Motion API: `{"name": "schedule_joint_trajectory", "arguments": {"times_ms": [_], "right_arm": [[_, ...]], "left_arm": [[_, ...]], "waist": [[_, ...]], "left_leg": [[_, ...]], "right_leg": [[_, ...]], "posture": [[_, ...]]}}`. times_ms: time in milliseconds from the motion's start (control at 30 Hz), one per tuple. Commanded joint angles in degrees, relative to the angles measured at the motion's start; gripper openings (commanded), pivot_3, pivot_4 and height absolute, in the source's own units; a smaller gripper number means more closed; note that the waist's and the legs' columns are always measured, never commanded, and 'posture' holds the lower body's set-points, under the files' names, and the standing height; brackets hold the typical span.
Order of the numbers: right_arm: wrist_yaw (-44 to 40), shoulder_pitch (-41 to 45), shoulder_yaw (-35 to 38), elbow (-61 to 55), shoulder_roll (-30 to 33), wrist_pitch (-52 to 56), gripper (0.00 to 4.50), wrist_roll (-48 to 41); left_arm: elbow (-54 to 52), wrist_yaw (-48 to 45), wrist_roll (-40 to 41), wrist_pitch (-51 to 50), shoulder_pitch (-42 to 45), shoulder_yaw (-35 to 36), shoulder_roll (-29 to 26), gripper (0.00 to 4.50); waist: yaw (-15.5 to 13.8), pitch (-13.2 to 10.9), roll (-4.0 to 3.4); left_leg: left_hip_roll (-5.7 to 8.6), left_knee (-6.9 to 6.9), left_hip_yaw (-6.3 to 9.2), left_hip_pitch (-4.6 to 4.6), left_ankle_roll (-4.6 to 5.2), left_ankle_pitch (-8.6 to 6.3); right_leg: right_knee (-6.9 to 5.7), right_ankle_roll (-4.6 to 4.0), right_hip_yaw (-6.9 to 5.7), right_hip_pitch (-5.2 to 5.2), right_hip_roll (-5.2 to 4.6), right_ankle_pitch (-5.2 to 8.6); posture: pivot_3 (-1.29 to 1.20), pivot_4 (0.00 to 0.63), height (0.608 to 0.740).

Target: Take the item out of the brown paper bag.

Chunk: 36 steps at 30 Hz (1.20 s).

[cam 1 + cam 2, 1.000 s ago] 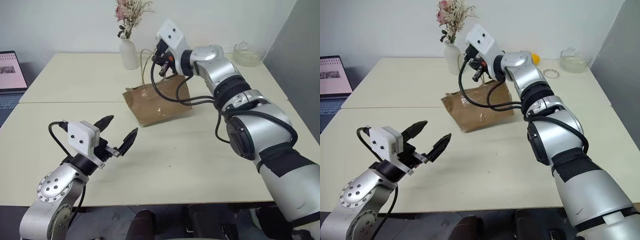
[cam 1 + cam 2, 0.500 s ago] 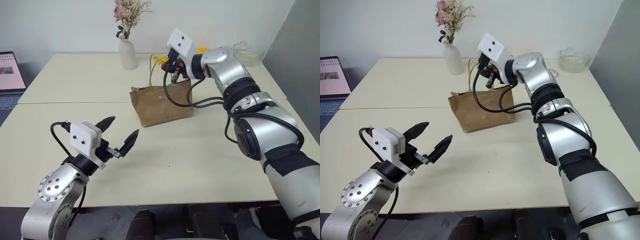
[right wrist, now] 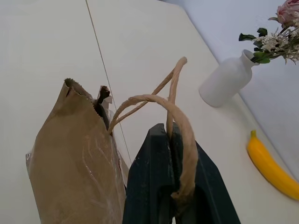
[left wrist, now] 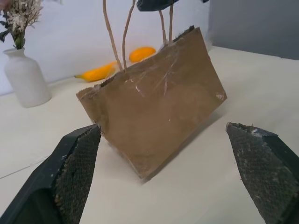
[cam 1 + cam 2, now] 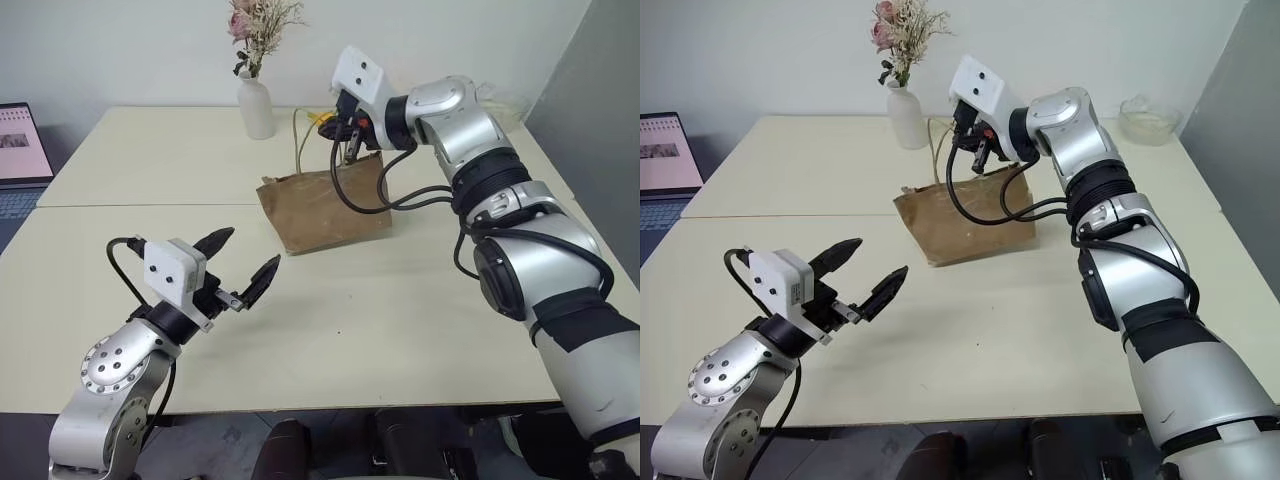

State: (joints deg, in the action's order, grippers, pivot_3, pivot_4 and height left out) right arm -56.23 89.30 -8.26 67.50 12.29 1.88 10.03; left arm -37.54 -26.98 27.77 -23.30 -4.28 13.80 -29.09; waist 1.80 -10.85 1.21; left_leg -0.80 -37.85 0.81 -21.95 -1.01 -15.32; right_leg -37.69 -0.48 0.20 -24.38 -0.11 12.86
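My right claw (image 3: 170, 140) pinches the bag's (image 5: 325, 208) cord handle (image 3: 180, 116); left claw (image 5: 243, 268) gapes empty. Bag now stands straighter than before.

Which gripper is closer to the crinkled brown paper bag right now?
Right. The right gripper is shut on a tan cord handle above the crinkled brown paper bag. The left gripper hangs open, short of the bag, nearer the robot.
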Motion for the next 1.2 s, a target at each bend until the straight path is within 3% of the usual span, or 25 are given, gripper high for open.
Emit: {"name": "schedule_joint_trajectory", "arguments": {"times_ms": [33,433,533,767,967,1200], "right_arm": [[0.5,0.3,-0.3,-2.1,1.1,0.0,0.05,0.0],[-3.9,-1.5,-1.7,-5.1,3.1,2.8,0.05,-0.8],[-4.8,-1.6,-1.7,-5.9,3.6,3.3,0.63,-0.9],[-6.3,-3.0,-2.1,-7.6,5.3,4.0,3.12,-0.6],[-10.1,-9.6,-2.6,-18.0,10.1,5.3,3.12,-1.0],[-7.4,-23.0,1.7,-38.2,16.2,17.0,3.12,-4.7]], "left_arm": [[-0.7,-0.5,-0.3,1.3,0.4,-0.1,-0.3,4.5],[0.3,-1.7,-0.7,1.6,1.2,0.2,-0.6,4.5],[0.9,-2.0,-0.8,1.7,2.0,0.1,-0.8,4.5],[2.1,-3.7,-1.3,1.6,3.5,-1.0,-1.1,4.5],[4.1,-4.4,-2.0,2.0,4.5,-2.5,-0.6,4.5],[8.8,-4.4,-3.2,1.7,6.8,-5.9,0.8,4.5]], "waist": [[0.0,0.0,0.0],[0.0,0.0,0.0],[0.0,0.0,0.0],[0.0,0.0,0.0],[-0.2,0.0,0.01],[-0.2,0.0,0.01]], "left_leg": [[0.0,0.0,-0.01,0.0,0.0,0.0],[0.0,0.0,-0.02,0.02,0.0,0.0],[0.0,0.0,-0.01,0.01,0.0,0.0],[0.0,0.0,-0.01,0.02,0.0,0.0],[0.03,-0.01,0.01,0.01,0.0,0.0],[0.01,-0.02,0.03,0.03,0.0,0.0]], "right_leg": [[0.0,0.0,0.02,0.0,0.0,0.0],[-0.01,0.01,0.02,0.0,0.0,0.0],[-0.01,0.01,0.01,0.0,0.0,0.0],[-0.03,0.01,0.0,0.0,0.0,0.0],[0.01,0.02,-0.02,0.04,-0.03,-0.01],[-0.04,0.03,-0.04,0.04,-0.03,-0.01]], "posture": [[0.0,0.15,0.74],[0.0,0.15,0.74],[0.0,0.15,0.74],[0.0,0.15,0.74],[0.0,0.15,0.74],[0.0,0.15,0.74]]}}
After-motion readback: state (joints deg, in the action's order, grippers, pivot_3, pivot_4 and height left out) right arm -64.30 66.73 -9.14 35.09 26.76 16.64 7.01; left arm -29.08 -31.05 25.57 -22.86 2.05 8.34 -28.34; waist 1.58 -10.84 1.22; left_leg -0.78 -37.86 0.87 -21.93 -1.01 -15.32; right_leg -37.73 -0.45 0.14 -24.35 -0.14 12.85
